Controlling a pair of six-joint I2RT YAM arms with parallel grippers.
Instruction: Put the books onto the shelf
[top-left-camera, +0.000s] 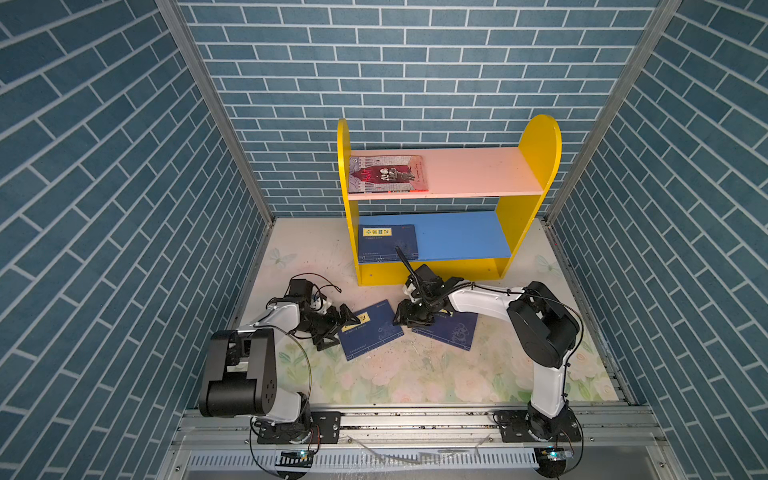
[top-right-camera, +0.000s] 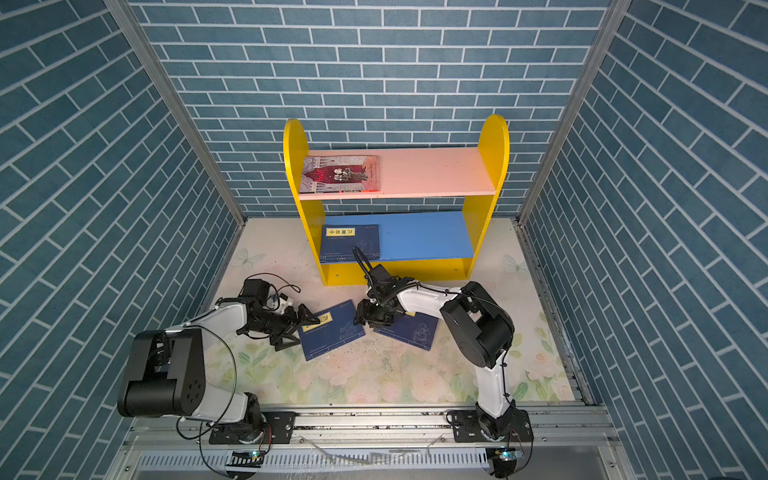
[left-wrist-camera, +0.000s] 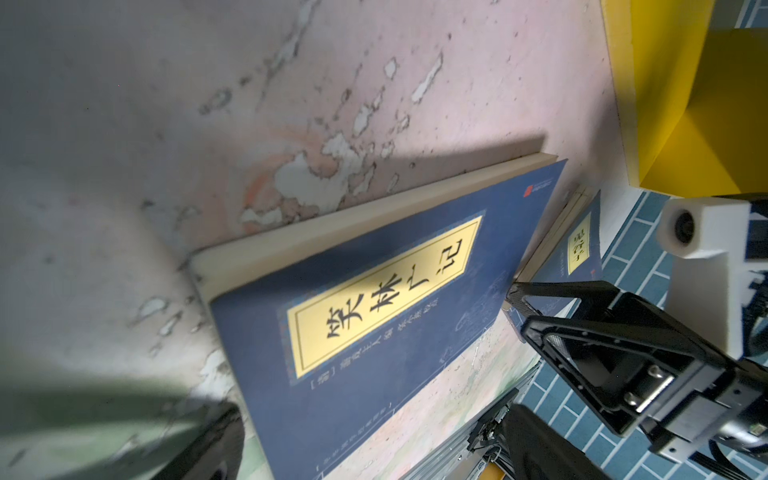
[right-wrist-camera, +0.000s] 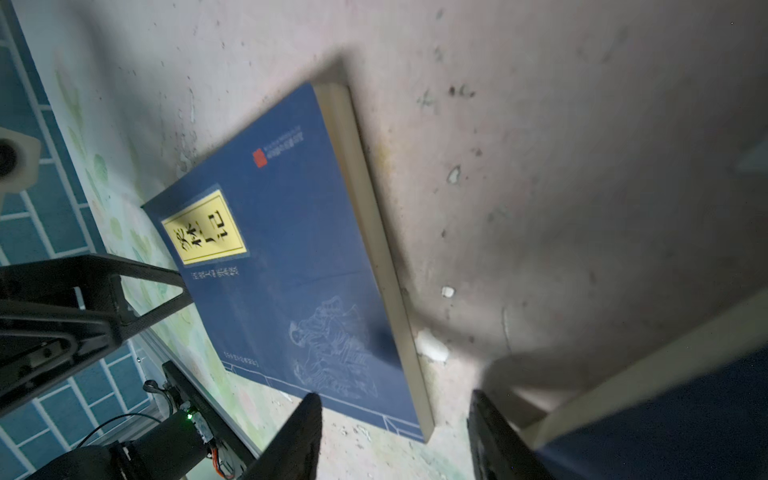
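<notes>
We found two books (top-left-camera: 388, 174) on the shelf (top-left-camera: 536, 166), two before it; left gripper (top-left-camera: 345, 332) and right gripper (top-left-camera: 403, 324) stood open, empty.

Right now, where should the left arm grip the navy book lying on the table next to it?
Grip the navy book at its label-end short edge, coming from the left. It lies flat, and that end faces the open left end effector, so it is probably the easiest approach.

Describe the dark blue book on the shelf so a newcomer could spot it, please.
Find the yellow shelf, then its blue lower board. The dark blue book lies flat at that board's left end. The grey and red book lies a board higher; the other blue books lie on the table.
</notes>
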